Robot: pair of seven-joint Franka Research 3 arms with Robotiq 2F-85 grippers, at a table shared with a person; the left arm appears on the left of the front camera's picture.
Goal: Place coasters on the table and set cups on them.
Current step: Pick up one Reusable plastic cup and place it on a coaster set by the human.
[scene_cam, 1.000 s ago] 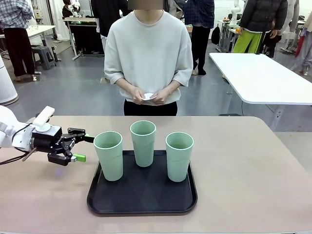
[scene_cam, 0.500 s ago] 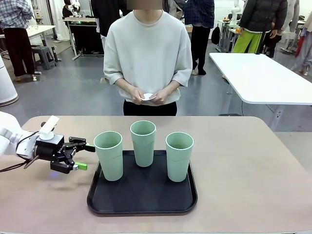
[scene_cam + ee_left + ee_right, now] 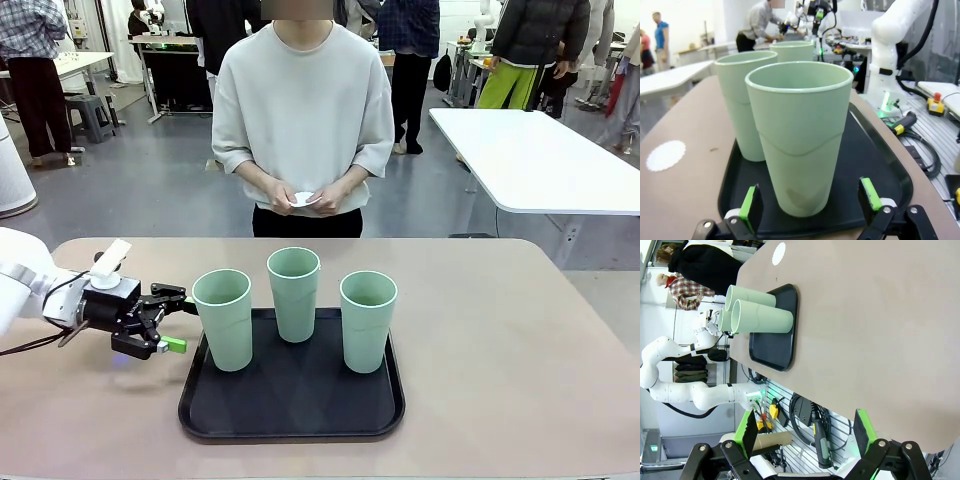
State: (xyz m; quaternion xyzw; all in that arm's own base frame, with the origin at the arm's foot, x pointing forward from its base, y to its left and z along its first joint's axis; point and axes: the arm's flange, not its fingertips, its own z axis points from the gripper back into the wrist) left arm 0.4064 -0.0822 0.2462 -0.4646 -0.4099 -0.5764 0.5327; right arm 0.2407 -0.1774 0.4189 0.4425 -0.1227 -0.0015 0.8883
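The big tan tabletop (image 3: 520, 340) has round corners. A black tray (image 3: 290, 400) sits on it, just ahead of my left pincer (image 3: 182, 321). Three tall, pale green cups (image 3: 222, 318) stand up in the tray, the nearest right in front of that pincer. Both it and my right pincer (image 3: 806, 432) are spread wide, holding nothing. A small white coaster (image 3: 666, 155) with a wavy edge lies flat on the tabletop, ahead and left of my left pincer.
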